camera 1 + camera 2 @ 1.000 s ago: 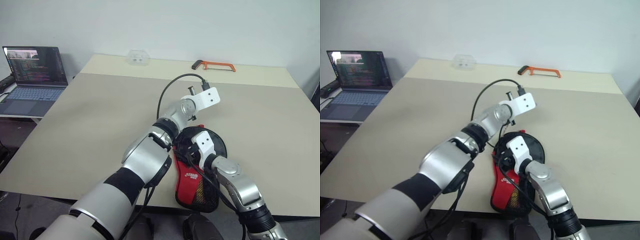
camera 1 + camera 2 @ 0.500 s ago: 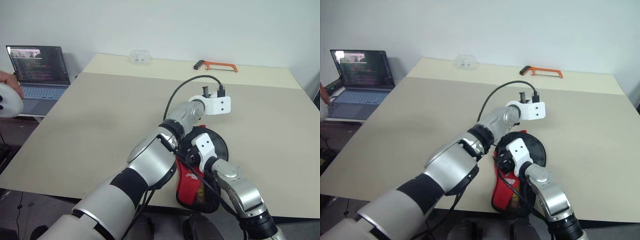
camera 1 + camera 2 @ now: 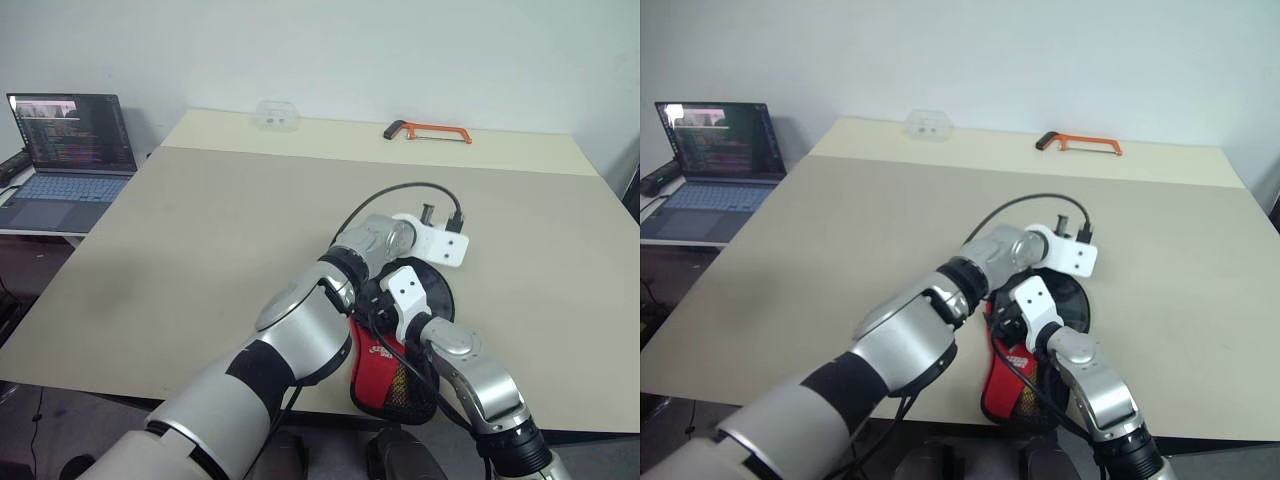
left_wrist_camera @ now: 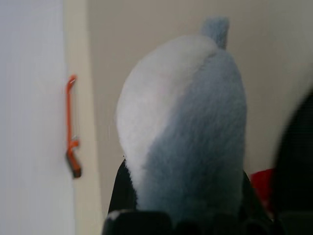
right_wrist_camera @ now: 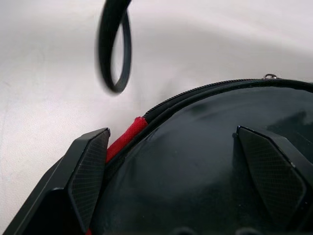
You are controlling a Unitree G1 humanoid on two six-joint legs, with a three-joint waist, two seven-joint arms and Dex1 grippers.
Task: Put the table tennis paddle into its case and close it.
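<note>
The case [image 3: 380, 362] lies at the table's near edge, its red and mesh end toward me and its round black end [image 3: 441, 292] farther out. My right gripper [image 5: 172, 133] stands open over that round end, with one finger [image 5: 88, 176] at the red seam and zip. My left gripper [image 4: 182, 215] is shut on the grey-white plush charm [image 4: 181, 122], and its white wrist mount [image 3: 435, 241] hangs just above the case's round end. The table tennis paddle is hidden from view.
An orange hacksaw [image 3: 428, 131] and a clear plastic piece [image 3: 276, 113] lie at the far edge of the beige table [image 3: 200, 230]. A laptop [image 3: 70, 140] stands on a side desk to the left. A black cable loop [image 5: 115, 54] hangs by the case.
My left hand has swung right and down with a roll, coming low over the case's round end. A person's hand seen at the left edge half a second ago is gone. The right arm kept still.
</note>
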